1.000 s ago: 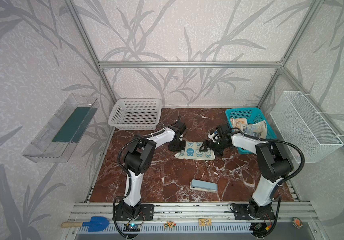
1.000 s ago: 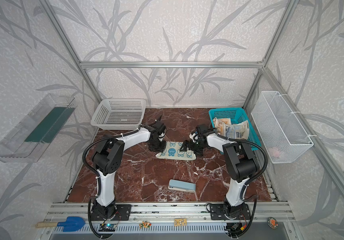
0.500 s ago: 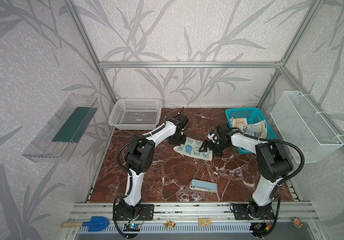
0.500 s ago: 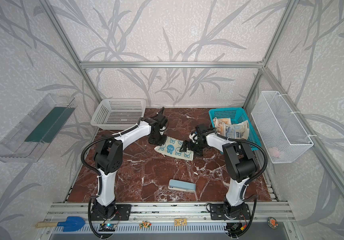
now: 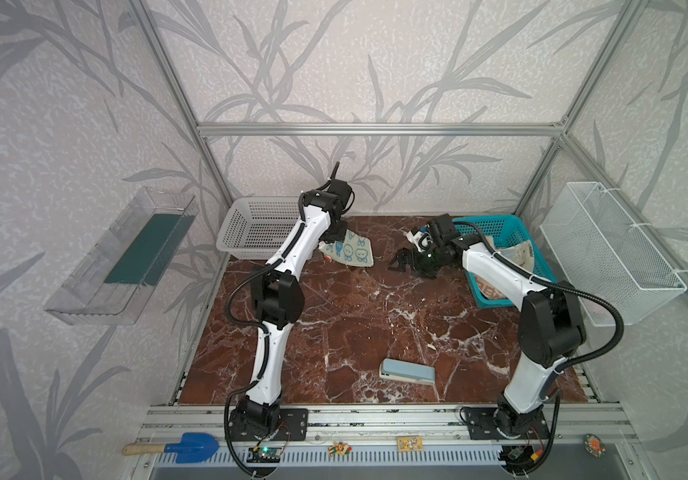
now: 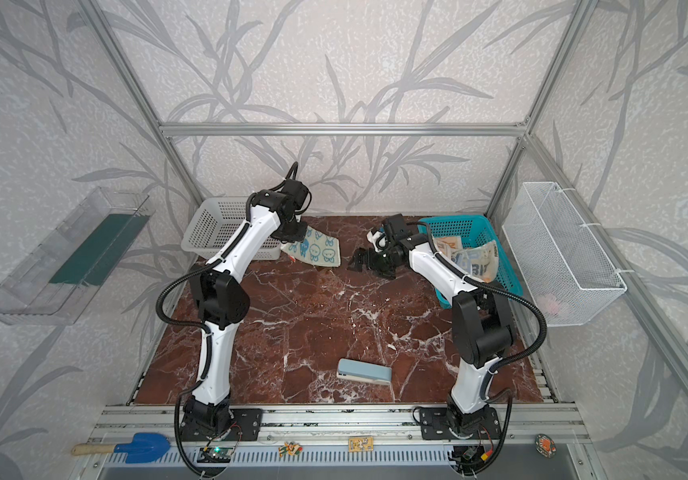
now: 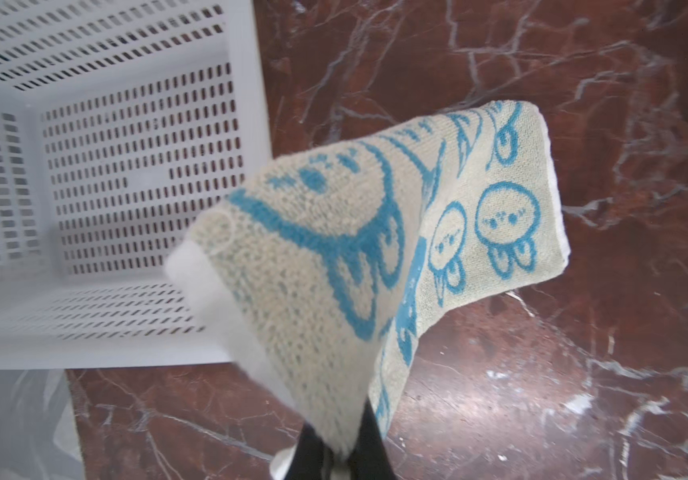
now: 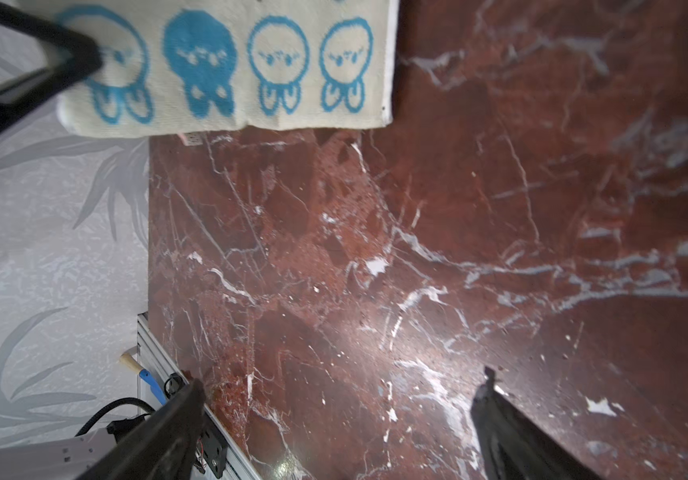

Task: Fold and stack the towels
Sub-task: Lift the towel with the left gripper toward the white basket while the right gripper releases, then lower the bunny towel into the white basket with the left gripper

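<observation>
A cream towel with blue animal faces (image 5: 352,250) (image 6: 318,252) hangs folded above the marble table, beside the white basket. My left gripper (image 5: 334,237) (image 7: 338,440) is shut on one corner of it, and the cloth (image 7: 334,249) droops from the jaws. My right gripper (image 5: 402,264) (image 6: 359,264) (image 8: 340,378) stands open and empty well above the table, to the right of the towel (image 8: 230,70) and apart from it. Two more towels (image 5: 519,253) (image 6: 475,259) lie crumpled in the teal basket (image 5: 487,218) (image 6: 454,222).
The white perforated basket (image 5: 250,232) (image 7: 126,166) stands at the back left, right by the hanging towel. A pale blue block (image 5: 408,371) (image 6: 363,371) lies near the front. A wire basket (image 5: 608,249) and a clear tray (image 5: 126,257) hang on the side walls.
My left gripper has lifted the cream-and-blue towel off the table and carried it back and left toward the white basket. The right gripper has stayed open but has risen and moved back a little.
</observation>
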{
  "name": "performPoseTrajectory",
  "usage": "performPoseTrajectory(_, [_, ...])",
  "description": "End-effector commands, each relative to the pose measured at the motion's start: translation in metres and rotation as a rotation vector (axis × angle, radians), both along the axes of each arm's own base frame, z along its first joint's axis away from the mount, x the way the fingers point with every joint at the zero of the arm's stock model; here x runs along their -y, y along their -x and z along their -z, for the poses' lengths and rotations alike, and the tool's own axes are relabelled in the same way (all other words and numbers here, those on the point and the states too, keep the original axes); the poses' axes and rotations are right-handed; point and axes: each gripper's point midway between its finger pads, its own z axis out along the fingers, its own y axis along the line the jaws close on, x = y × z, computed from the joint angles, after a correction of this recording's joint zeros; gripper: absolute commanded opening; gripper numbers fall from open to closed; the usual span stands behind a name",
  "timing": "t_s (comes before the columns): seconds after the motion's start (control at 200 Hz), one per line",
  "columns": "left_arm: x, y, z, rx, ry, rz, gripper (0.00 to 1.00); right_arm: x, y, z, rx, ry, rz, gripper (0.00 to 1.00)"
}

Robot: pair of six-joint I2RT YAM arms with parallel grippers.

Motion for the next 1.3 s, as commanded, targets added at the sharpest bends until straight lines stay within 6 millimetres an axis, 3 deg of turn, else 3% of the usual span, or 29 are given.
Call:
performPoseTrajectory(0.0, [-0.019, -0.006, -0.024, 0.044, -0.105, 0.029, 0.0, -0.009, 0.0, 0.004, -0.03, 0.027, -0.014, 0.99])
performPoseTrajectory(0.245, [-0.041, -0.046, -0.072, 0.251, -0.208, 0.095, 0.0, -0.028, -0.004, 0.008, -0.036, 0.021, -0.037, 0.99])
performPoseTrajectory(0.48, [-0.082, -0.065, -0.086, 0.318, -0.217, 0.085, 0.0, -0.035, -0.006, 0.012, -0.038, 0.035, -0.057, 0.99])
performPoseTrajectory(0.86, [-0.154, -0.073, -0.061, 0.276, -0.148, 0.016, 0.0, -0.056, -0.025, -0.005, 0.032, 0.067, -0.083, 0.99])
performPoseTrajectory(1.14, [-0.177, -0.078, -0.031, 0.242, -0.169, 0.045, 0.0, -0.074, -0.036, -0.031, 0.149, 0.03, -0.09, 0.99])
performPoseTrajectory(1.295, [-0.187, -0.08, -0.011, 0.208, -0.218, 0.071, 0.0, -0.08, -0.04, -0.031, 0.153, 0.031, -0.099, 0.99])
